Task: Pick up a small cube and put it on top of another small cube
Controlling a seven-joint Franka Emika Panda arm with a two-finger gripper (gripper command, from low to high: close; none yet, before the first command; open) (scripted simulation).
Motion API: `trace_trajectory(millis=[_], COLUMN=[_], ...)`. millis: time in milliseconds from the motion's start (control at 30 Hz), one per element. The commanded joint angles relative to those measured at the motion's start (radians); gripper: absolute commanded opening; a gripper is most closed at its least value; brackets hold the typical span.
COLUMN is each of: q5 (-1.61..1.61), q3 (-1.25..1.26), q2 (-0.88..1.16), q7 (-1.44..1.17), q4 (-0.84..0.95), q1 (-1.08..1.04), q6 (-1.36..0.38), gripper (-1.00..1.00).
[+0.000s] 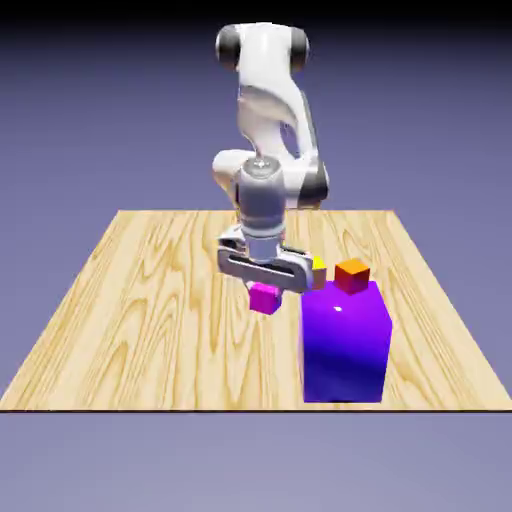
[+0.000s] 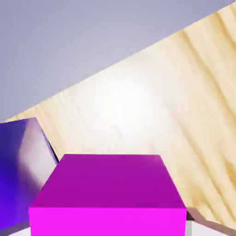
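The small magenta-pink cube (image 1: 265,298) sits right under my gripper (image 1: 264,291), whose fingers are shut on it, near the table's middle. In the hand view the same small cube (image 2: 110,196) fills the bottom middle and hides my fingertips. I cannot tell whether it rests on the wood or hangs just above it. A yellow cube (image 1: 318,264) peeks out behind the gripper bar. An orange-red cube (image 1: 352,275) stands on top of the big purple block (image 1: 346,340).
The big purple block stands close to the exterior view's right of the gripper, and it shows as a purple face (image 2: 20,170) at the hand view's left edge. The wooden table (image 1: 140,320) stretches toward the exterior view's left.
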Motion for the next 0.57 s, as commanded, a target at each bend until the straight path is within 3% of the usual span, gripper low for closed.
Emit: trace_trajectory(millis=[0, 233, 433, 467, 533], q5=[0.015, 0.167, 0.176, 0.176, 0.174], q3=[0.018, 0.035, 0.073, 0.073, 0.065], q2=[-0.026, -0.12, -0.059, -0.059, -0.073], q7=[0.045, 0.249, 0.25, 0.25, 0.25], q4=[0.03, 0.123, -0.007, -0.007, 0.023], q1=[0.019, 0.165, 0.179, 0.179, 0.175], q6=[-0.044, -0.326, -0.137, -0.137, -0.18], gripper=[-1.0, -1.0, -1.0, 1.0, 1.0])
